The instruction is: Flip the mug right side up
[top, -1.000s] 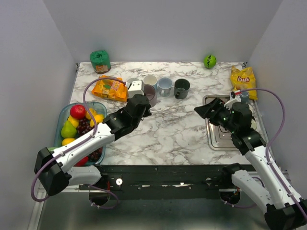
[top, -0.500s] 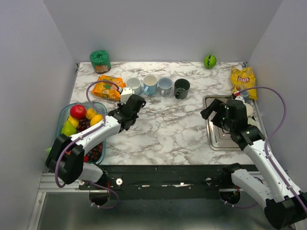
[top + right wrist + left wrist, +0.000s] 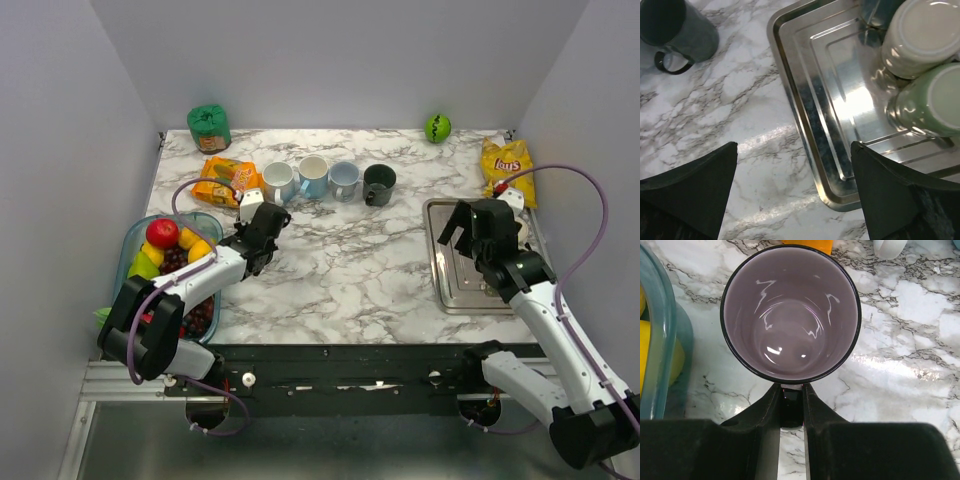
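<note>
A purple mug (image 3: pixel 790 315) with a dark rim stands mouth up over the marble counter, next to the fruit container. My left gripper (image 3: pixel 791 390) is shut on its handle, which sits between the two fingers. In the top view my left gripper (image 3: pixel 262 215) covers the mug. My right gripper (image 3: pixel 793 147) is open and empty above the left rim of the metal tray (image 3: pixel 805 100). In the top view it (image 3: pixel 465 225) hovers over the tray (image 3: pixel 455 290). A cream mug (image 3: pixel 920 35) and a green mug (image 3: pixel 935 100) stand upside down in the tray.
Several upright mugs stand in a row at the back: white (image 3: pixel 279 180), pale blue (image 3: pixel 313 175), blue (image 3: pixel 344 180) and dark (image 3: pixel 379 184). A fruit container (image 3: pixel 135 240) stands left, an orange snack bag (image 3: pixel 225 180) behind it. A chip bag (image 3: pixel 506 165) lies back right.
My left gripper has carried the purple mug from the mug row leftward and nearer, beside the fruit container. My right gripper has drawn back to the right, over the tray.
</note>
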Robot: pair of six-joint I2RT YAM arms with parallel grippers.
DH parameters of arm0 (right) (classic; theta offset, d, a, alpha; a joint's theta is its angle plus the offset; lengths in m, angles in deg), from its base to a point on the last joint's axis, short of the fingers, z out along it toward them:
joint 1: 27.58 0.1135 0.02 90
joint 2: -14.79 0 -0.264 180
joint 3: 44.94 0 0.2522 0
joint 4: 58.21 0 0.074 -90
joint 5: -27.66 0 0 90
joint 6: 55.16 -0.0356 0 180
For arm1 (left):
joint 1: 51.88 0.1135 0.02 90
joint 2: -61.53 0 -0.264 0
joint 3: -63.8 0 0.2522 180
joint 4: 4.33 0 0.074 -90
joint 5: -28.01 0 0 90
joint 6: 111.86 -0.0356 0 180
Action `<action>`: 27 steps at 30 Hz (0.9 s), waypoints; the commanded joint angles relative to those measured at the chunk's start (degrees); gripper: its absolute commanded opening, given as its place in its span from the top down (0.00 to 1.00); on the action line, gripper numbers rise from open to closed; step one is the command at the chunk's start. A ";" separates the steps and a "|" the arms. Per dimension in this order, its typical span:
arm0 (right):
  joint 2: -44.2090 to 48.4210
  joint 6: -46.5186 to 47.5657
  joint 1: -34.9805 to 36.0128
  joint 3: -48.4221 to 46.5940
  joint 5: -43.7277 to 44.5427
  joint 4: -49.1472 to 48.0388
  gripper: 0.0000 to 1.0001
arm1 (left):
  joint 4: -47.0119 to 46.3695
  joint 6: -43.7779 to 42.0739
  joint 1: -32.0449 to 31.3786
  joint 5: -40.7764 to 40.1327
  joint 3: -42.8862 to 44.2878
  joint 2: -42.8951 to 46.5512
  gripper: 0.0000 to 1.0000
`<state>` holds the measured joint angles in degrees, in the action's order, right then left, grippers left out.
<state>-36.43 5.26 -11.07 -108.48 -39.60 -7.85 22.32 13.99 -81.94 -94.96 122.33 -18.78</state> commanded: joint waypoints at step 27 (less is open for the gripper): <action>-9.24 -2.14 -11.76 -1.20 22.00 10.07 0.00 | 9.18 -2.71 0.53 14.23 9.09 22.48 0.01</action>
<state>-43.45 7.11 -20.18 -109.09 -20.97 1.11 29.35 15.24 -81.61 -88.41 128.28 1.96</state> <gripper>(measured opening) 0.998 0.988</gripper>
